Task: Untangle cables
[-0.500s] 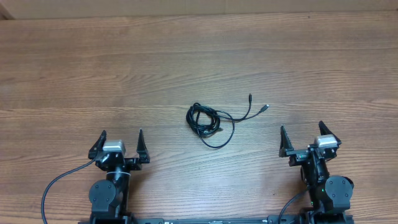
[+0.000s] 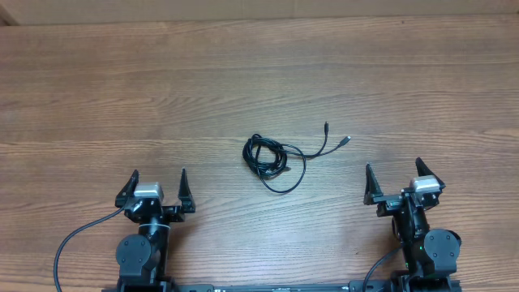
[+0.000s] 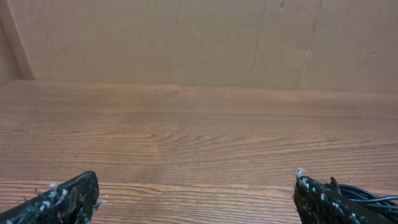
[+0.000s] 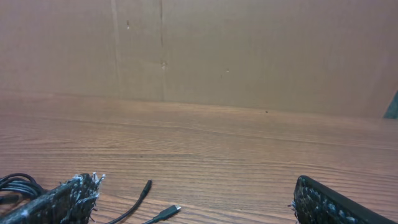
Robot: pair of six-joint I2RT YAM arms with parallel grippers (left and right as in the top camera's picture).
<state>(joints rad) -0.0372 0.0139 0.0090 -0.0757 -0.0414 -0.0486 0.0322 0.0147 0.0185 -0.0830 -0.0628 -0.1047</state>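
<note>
The cables (image 2: 270,160) lie as a tangled coil of thin black cords in the middle of the wooden table. Two ends run out to the right: a black plug (image 2: 326,126) and a silver-tipped plug (image 2: 345,140). Both plugs also show in the right wrist view, the black one (image 4: 145,187) and the silver-tipped one (image 4: 168,213), with part of the coil (image 4: 15,185) at the left edge. A bit of the coil (image 3: 367,195) shows behind the right finger in the left wrist view. My left gripper (image 2: 156,188) and right gripper (image 2: 395,178) are both open, empty, near the front edge.
The wooden table (image 2: 259,73) ends at a brown cardboard wall (image 4: 249,50) at the back. Thick black arm cables (image 2: 73,243) hang at the front by the arm bases.
</note>
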